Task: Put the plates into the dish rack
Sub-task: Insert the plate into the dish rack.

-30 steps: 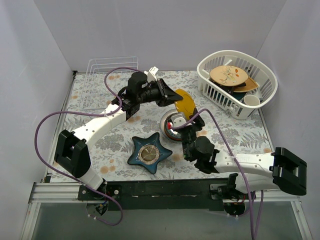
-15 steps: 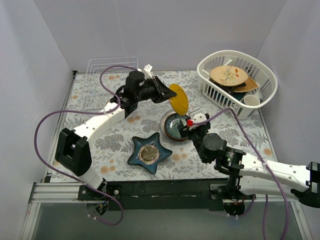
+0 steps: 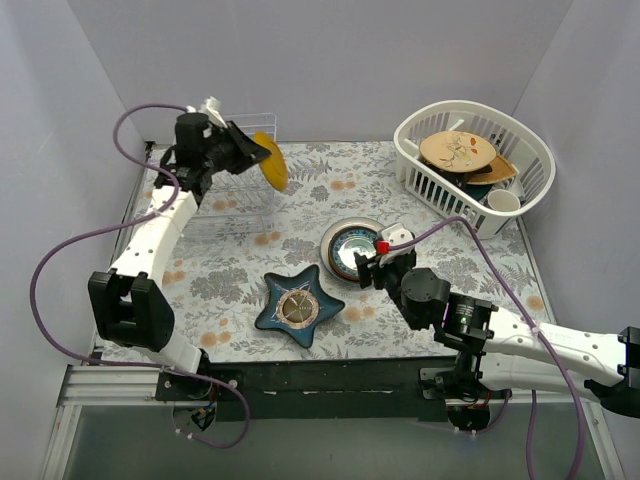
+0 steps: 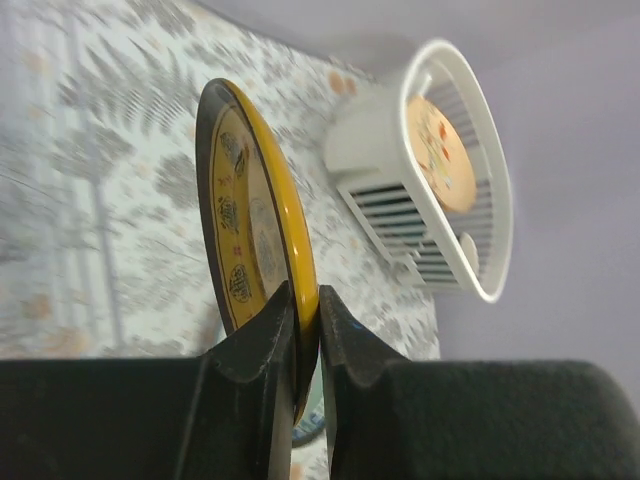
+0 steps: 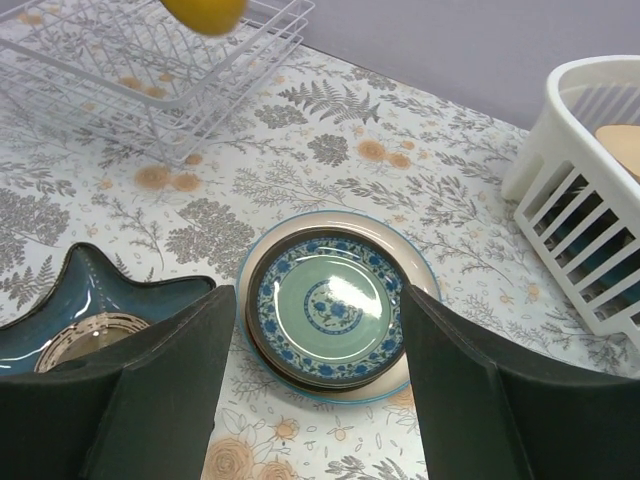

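The left claw (image 4: 305,318) clamps the yellow plate (image 4: 245,230) by its rim, on edge, over the right side of the dish rack (image 3: 220,190). The right claw (image 5: 313,300), jaws apart, hovers above the stacked plates (image 5: 330,312) on the tabletop (image 5: 300,150).

Pale lavender walls (image 3: 330,60) on 3 sides; fern-print tablecloth (image 3: 300,190) below.

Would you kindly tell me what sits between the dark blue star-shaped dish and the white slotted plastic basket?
A stack of round plates, teal-green one on top, as the top external view shows.
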Available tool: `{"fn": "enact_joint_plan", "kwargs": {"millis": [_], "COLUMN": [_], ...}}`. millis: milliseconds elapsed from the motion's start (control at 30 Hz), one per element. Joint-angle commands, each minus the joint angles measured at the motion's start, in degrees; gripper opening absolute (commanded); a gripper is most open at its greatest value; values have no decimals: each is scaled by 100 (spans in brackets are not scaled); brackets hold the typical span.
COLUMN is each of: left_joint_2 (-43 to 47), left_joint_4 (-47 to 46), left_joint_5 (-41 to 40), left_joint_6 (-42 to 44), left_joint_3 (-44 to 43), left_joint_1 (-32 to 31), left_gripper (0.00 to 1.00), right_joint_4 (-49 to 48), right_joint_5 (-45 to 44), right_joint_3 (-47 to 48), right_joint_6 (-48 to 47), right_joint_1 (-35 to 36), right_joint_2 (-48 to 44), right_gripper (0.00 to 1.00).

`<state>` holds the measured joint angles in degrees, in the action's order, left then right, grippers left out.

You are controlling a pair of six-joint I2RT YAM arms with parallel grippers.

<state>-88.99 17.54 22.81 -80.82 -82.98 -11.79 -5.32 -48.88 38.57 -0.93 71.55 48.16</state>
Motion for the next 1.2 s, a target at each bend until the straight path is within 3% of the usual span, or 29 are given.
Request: {"fn": "enact_joint_plan", "kwargs": {"millis": [0,267,433,833,1167], "left_joint_2": [383,-381,-707,-1375,-1665], "left_joint_4": [557,742,277,548,671], "left_joint_5": [110,1576,2834,2747,2465], "left_joint_6": [1058,1840,1946,3325,3757], "left_joint_3": [-621,-1413,-1379,-1730,-1748], "left_joint_1": [632,2319,3129,3403,3780], "left_gripper": [0,0,0,0,0], "right_joint_4": [-83,-101,-74,251,734], "right_joint_5": [291,687,915,1557,2295], "right_joint_3": [19,81,125,406,1134], "right_joint_6": [295,339,383,506,392], "right_joint_1": [17,0,-44,-483,-985], "right_joint_2": [123,352,466,703,1317], "right_gripper": [74,75,75,75,75]}}
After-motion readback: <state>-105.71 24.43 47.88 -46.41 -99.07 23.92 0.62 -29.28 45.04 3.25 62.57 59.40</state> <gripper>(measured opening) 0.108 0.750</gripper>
